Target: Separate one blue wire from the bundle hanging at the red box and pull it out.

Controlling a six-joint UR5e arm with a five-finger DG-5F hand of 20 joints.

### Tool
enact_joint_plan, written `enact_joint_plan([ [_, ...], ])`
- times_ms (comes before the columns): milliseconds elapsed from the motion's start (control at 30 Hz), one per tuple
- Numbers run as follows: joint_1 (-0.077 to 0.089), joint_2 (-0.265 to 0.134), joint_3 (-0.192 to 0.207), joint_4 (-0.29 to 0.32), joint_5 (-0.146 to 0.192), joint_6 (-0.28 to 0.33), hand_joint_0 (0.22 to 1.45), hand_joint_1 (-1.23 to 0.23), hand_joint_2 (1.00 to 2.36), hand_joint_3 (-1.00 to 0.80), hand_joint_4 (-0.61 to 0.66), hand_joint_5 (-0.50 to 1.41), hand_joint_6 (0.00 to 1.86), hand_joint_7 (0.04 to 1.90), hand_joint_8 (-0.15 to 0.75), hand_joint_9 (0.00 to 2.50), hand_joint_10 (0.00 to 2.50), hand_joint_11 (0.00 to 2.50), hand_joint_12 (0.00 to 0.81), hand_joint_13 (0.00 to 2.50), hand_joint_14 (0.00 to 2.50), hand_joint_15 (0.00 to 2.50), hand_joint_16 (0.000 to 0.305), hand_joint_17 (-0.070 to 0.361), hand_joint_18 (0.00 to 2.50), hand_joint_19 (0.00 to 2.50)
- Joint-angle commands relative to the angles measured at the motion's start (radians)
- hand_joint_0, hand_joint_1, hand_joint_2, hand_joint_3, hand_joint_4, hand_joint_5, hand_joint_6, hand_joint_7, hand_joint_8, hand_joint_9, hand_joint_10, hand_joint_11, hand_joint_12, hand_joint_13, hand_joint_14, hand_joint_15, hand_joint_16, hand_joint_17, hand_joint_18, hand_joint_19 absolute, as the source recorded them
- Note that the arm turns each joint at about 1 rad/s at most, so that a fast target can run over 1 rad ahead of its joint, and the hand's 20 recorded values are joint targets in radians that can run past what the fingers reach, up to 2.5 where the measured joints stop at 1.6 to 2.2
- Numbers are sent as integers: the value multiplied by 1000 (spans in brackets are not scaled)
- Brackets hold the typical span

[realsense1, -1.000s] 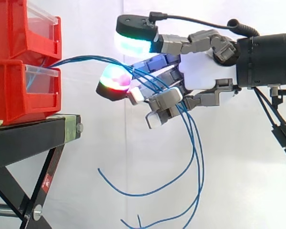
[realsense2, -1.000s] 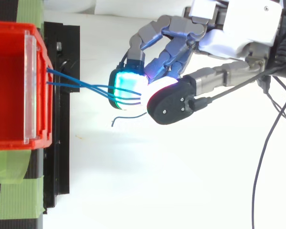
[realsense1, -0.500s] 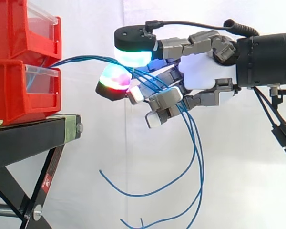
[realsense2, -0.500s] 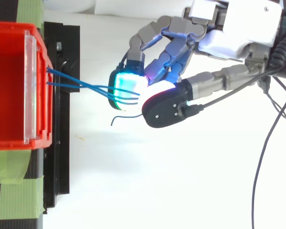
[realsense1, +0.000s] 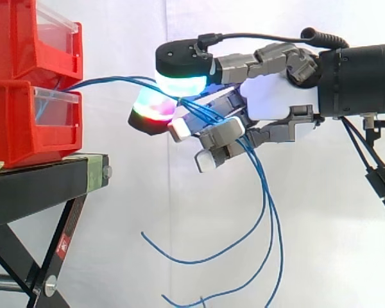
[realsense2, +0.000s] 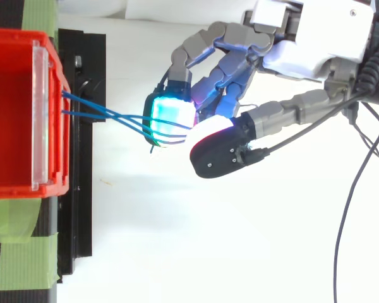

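Observation:
Several blue wires (realsense1: 115, 79) leave the gap between the two stacked red bins (realsense1: 25, 122) and arc right into my hand (realsense1: 276, 96). Past the hand they hang down in long loops with loose ends low in the side view. My fingers are curled around the bundle. A thick pad glowing cyan-green (realsense1: 183, 80) sits right on top of the wires, and a pad glowing red and green (realsense1: 151, 109) sits under them. From above, the wires (realsense2: 107, 113) run from the bin (realsense2: 12, 113) across a cyan pad (realsense2: 169, 117).
The bins rest on a black folding stand (realsense1: 45, 179) whose edge lies just left of the hand. Green tape (realsense2: 25, 259) marks the stand's corner. A white curtain hangs behind, and open space lies below and to the right of the hand.
The upper glowing pad has come down and forward onto the wires. The hanging loops and loose ends have shifted right. The arm stays in place.

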Motion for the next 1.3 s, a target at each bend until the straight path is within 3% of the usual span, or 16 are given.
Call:
enact_joint_plan([
  [0, 1, 0, 0, 0, 0, 0, 697, -963, 1014, -313, 219, -250, 896, 908, 327, 800, 17, 1002, 393, 1271, 16, 1458, 60, 135, 870, 647],
  [267, 1, 0, 1, -2, 0, 0, 732, -993, 1006, -430, 197, -257, 888, 921, 307, 748, 17, 977, 396, 1232, 19, 1439, 58, 131, 875, 556],
  [433, 1, 0, 0, 0, 5, 0, 679, -986, 1000, -500, 207, -259, 879, 896, 304, 724, 18, 982, 396, 1214, 19, 1420, 58, 130, 859, 572],
  [533, 1, 0, 0, 0, 6, 0, 627, -945, 1000, -500, 208, -253, 879, 892, 319, 778, 17, 1006, 397, 1249, 17, 1444, 58, 130, 875, 634],
  [633, 1, 0, 0, 0, 6, 0, 564, -811, 1000, -500, 209, -244, 882, 881, 342, 845, 17, 1024, 399, 1282, 14, 1470, 59, 133, 883, 699],
  [900, 2, -1, 0, 0, 6, 0, 552, -625, 1000, -500, 213, -221, 880, 876, 360, 963, 16, 1035, 390, 1357, 10, 1446, 59, 134, 922, 746],
  [1267, 2, -1, 0, 0, 8, 0, 613, -683, 1019, -234, 145, -211, 923, 874, 364, 1004, 16, 1052, 377, 1382, 14, 1450, 57, 127, 941, 732],
])
